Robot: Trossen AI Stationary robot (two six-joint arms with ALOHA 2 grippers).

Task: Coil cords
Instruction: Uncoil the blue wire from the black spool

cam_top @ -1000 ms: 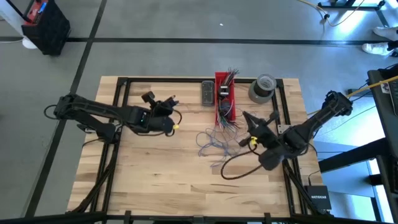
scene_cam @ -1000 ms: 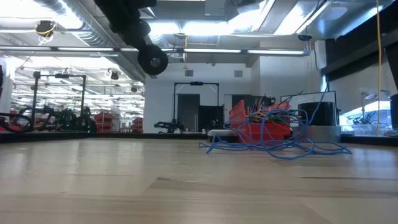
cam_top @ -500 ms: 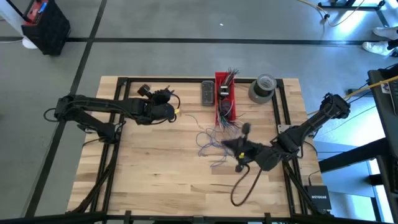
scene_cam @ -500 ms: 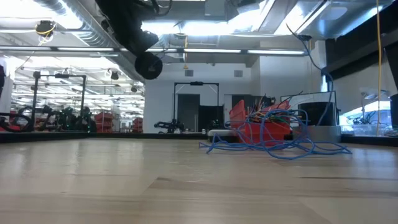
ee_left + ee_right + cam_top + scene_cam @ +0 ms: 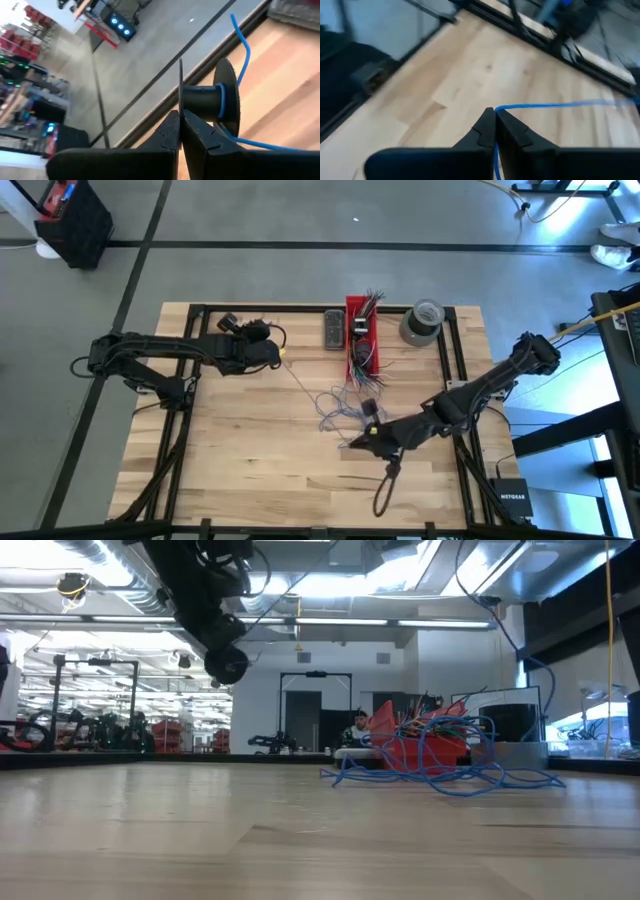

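The cords are thin blue wires. Most lie in a loose tangle (image 5: 340,405) on the table in front of the red bin, also seen in the low view (image 5: 440,768). One blue cord (image 5: 240,50) is wound on a small black spool (image 5: 210,97), held up above the far left of the table by my shut left gripper (image 5: 274,352). My right gripper (image 5: 363,432) hangs over the tangle's near side, shut on a blue cord (image 5: 560,105). My left gripper pinches the spool's thin end plate (image 5: 180,92) by its edge between its two fingertips (image 5: 172,125). The spool is lifted clear of the table, with its axle about level. The blue cord goes around the hub next to the other, round end plate (image 5: 231,95). My right gripper pinches a single strand of the blue cord (image 5: 503,108) at its fingertips (image 5: 487,120). The fingers slant down from the table's right side. From the tips the strand runs off above the wood and stays clear of the table there.
At the far middle stand a red bin (image 5: 361,340) with a bunch of coloured wire ends, a small dark box (image 5: 333,330) and a grey tape roll (image 5: 421,322). A black cable loop (image 5: 385,495) hangs from the right arm. Black rails edge the table.
My left gripper has carried the spool toward the table's far edge. My right gripper has swung toward the left and near edges, turning sharply at the wrist, and now points left over the tangle. Both have stayed shut.
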